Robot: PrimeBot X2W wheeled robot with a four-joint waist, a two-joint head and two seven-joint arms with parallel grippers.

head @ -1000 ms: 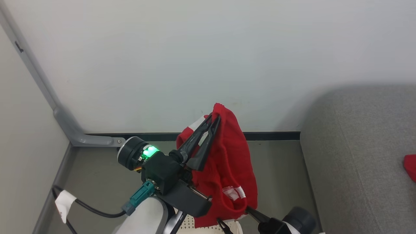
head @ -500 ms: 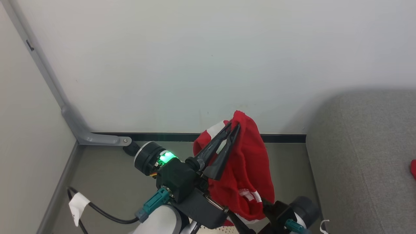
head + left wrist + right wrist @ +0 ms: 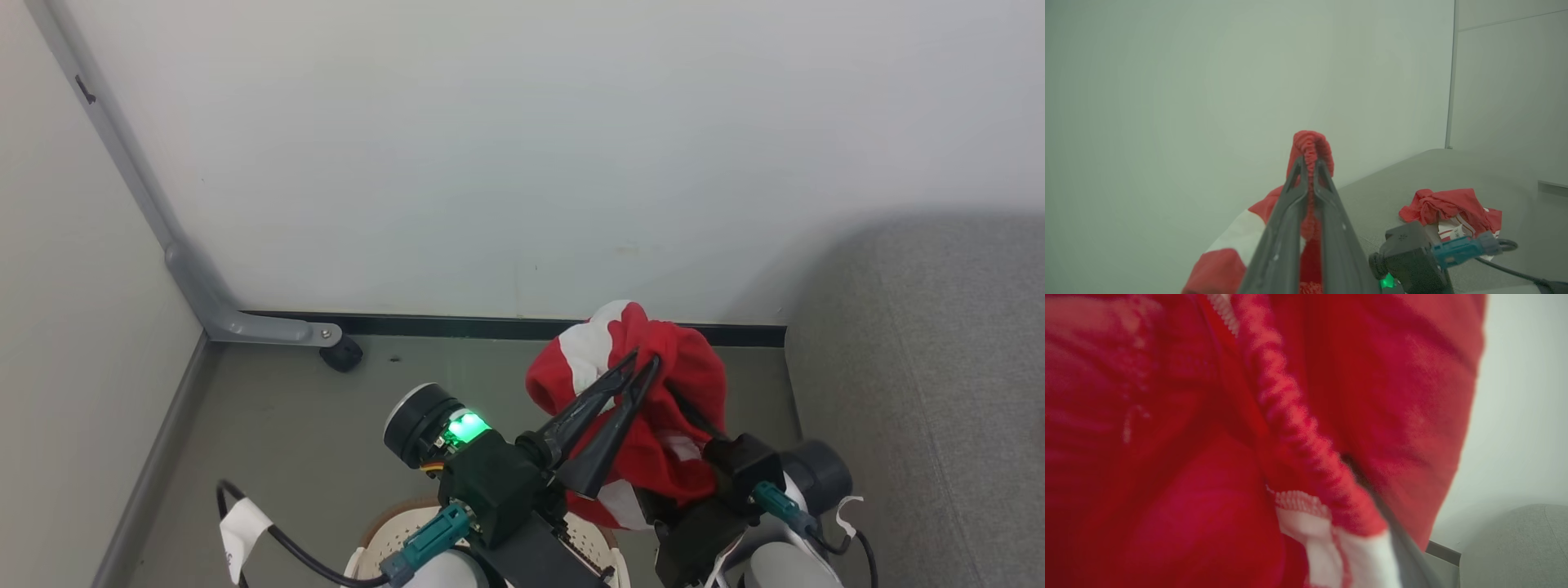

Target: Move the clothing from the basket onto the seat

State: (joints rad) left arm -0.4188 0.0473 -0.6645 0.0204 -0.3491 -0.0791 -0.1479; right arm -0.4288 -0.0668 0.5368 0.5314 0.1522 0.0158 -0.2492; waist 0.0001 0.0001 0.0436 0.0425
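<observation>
Left gripper (image 3: 643,365), head view: fingers together, clamped on a bunched fold of the clothing (image 3: 690,380), held up off the floor just left of the seat (image 3: 922,392). Red cloth with white panels, draped down over the right gripper (image 3: 702,425). Right jaws spread wide, tips buried in the folds; cannot tell whether anything is caught between them. Basket (image 3: 384,518) at the bottom edge, cut off by the frame and mostly hidden under the left arm: a brown rim arc and some perforated white wall, nothing more. Contents not visible.

Left wrist view: both dark fingers pressed onto a ribbed red hem, a loop of it poking out past the tips. Second red garment (image 3: 1449,204) crumpled on the grey cushion beyond, lower part hidden behind the right arm's dark wrist block.

Right wrist view: cloth hard against the lens, heavily blurred. Red folds, one ribbed seam, a white patch low down. Sliver of one grey finger at lower right, the other finger hidden. Corner of the seat beyond.
</observation>
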